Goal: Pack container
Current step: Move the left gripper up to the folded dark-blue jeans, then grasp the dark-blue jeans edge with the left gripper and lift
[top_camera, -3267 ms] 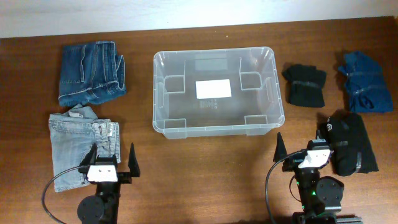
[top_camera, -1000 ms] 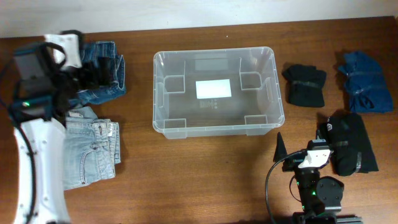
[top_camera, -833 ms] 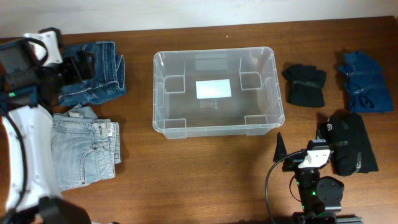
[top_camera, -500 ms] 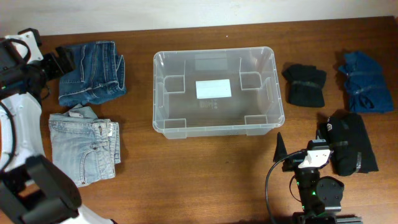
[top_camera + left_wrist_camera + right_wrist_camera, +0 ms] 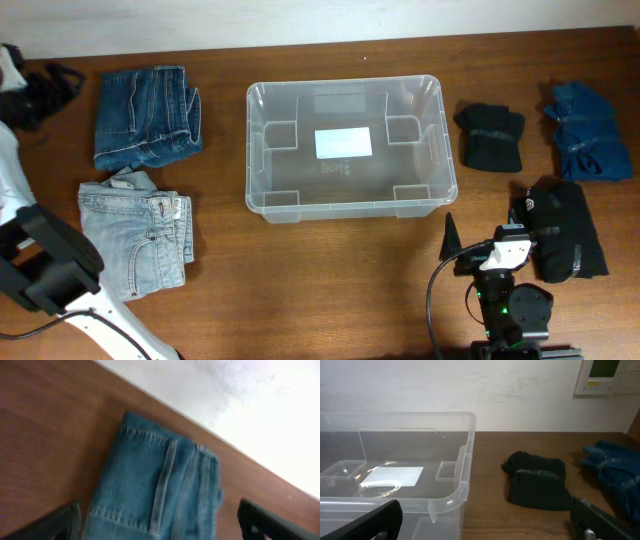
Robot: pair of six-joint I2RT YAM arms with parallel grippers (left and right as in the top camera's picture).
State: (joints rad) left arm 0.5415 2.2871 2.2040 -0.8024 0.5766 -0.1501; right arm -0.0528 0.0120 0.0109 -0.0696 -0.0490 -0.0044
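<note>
- My left pincer [image 5: 52,82] [image 5: 160,527] hangs at the table's [image 5: 350,300] far left corner, jaws spread wide and gripping nothing; the wrist view shows both fingertips at the lower frame edge.
- Dark jeans [image 5: 146,118] [image 5: 155,485] lie folded just ahead of it, near the wall [image 5: 240,405]. I cannot tell whether a finger touches the cloth.
- My right pincer [image 5: 487,230] [image 5: 487,525] hovers well above the table at the near right, jaws likewise fully apart and empty, aimed at the container's right end.
- The container [image 5: 300,168] [image 5: 455,492] stands at mid-table, mouth up. Its long axis runs left to right across the table, one long side facing my arms. A white label [image 5: 343,143] shows on its base.
- Pale jeans [image 5: 135,235] lie folded at the near left, in front of the dark pair.
- To the container's right rests a black bundle [image 5: 490,138] [image 5: 537,485], with a blue bundle [image 5: 587,130] [image 5: 610,472] beyond it.
- A black top [image 5: 565,232] lies just beside the right pincer, on its outer side.
</note>
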